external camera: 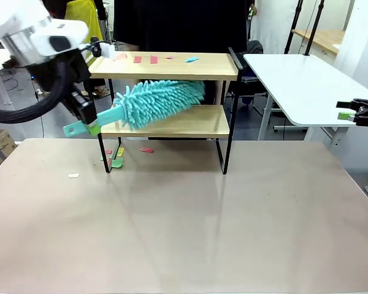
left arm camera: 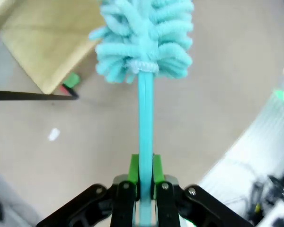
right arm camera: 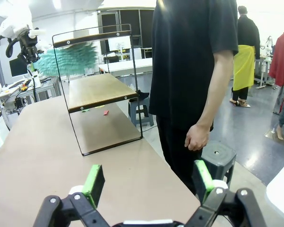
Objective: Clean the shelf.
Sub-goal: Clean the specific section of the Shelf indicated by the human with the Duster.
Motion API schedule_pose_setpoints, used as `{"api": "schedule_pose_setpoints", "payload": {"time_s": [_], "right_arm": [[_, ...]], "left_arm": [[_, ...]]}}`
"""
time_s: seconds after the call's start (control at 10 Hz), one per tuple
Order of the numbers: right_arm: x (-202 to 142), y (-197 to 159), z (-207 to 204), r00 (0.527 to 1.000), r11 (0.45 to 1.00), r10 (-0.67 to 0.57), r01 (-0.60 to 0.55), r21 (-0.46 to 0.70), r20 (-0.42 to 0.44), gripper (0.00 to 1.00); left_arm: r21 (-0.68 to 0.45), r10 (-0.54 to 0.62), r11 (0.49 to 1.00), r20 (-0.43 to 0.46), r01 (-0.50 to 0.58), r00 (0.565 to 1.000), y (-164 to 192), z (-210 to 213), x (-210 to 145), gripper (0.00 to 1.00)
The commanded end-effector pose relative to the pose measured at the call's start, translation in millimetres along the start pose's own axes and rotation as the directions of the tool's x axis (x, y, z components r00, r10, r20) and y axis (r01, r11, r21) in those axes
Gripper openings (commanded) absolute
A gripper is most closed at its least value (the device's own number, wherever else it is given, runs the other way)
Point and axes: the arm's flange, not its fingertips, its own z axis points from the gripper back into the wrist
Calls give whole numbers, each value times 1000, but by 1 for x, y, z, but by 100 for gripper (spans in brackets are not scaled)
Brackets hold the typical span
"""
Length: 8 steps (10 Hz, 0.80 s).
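You've got the fluffy teal duster (external camera: 162, 101) poked in between the two boards of the shelf (external camera: 214, 66), at the far middle of the worktop (external camera: 184, 220). I'd keep the head low on the lower board, drag it out the open front in one long pass and mind the black frame; the paper scraps (external camera: 153, 59) up top need a pass too. Left pincer (left arm camera: 145, 165) is clenched on the duster's handle, and right pincer (right arm camera: 146, 182) hangs wide open, holding nothing, well off to the side.

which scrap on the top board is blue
The scrap farthest to the right on the top board; the other scraps there are pink or red.
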Motion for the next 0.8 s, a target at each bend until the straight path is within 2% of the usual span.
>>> {"api": "schedule_pose_setpoints", "payload": {"time_s": [0.0,0.2,0.3,0.4,0.5,0.6,0.7], "right_arm": [[3,0,-2,1000,1000,6,-6,1,1,100],[3,0,-2,1000,1000,6,-6,1,1,100],[3,0,-2,1000,1000,6,-6,1,1,100],[3,0,-2,1000,1000,6,-6,1,1,100],[3,0,-2,1000,1000,6,-6,1,1,100],[3,0,-2,1000,1000,6,-6,1,1,100],[3,0,-2,1000,1000,6,-6,1,1,100]], "left_arm": [[-154,-203,971,-141,181,969,20,14,-2,13],[-127,-336,942,-352,311,874,10,34,-1,13],[-92,-355,932,-422,351,834,0,54,-3,13],[-64,-338,934,-467,350,817,-15,82,-1,13],[-21,-328,923,-564,384,758,-29,106,-6,13],[-7,-290,918,-692,396,660,-48,125,-11,13],[-18,-266,914,-779,405,567,-53,137,-18,13]]}}
